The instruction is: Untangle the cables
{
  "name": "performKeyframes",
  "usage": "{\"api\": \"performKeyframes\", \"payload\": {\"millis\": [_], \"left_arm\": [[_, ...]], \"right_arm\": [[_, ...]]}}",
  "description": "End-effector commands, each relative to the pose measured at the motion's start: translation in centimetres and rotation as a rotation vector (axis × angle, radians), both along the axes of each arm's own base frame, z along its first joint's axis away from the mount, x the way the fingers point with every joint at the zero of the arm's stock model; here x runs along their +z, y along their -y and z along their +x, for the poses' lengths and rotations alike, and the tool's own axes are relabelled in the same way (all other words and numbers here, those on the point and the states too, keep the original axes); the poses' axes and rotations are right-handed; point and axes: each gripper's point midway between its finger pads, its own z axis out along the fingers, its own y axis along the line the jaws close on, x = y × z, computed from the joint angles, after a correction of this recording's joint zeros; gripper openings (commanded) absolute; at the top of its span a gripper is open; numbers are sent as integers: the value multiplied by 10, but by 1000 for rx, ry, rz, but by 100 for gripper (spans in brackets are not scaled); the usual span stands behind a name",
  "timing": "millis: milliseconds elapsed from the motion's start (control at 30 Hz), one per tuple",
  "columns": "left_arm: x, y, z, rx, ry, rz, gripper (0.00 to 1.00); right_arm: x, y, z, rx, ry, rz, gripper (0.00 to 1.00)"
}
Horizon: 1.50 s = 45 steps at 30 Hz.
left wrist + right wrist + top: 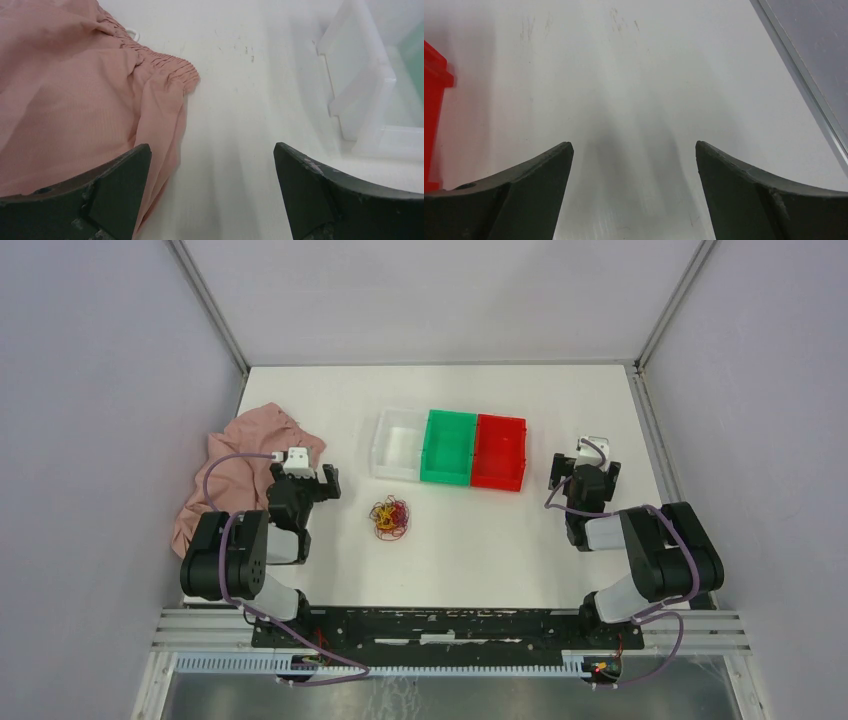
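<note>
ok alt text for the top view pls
Tangled red and yellow cables lie on a white table between the open left gripper and right gripper. A clear bin, green bin and red bin sit behind; pink cloth at left.

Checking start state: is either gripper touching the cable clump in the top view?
No, the cables lie alone on the table, apart from the left gripper and the right gripper.

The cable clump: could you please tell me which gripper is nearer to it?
Left. The left gripper sits just left of the cables, slightly farther back, open and empty. The right gripper is well off to their right, past the red bin.
</note>
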Motion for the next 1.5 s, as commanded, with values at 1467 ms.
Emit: {"api": "performKeyframes", "payload": {"millis": [1467], "left_arm": [[101, 30, -8, -291, -587, 64, 99]], "right_arm": [[167, -140, 19, 213, -51, 364, 98]]}}
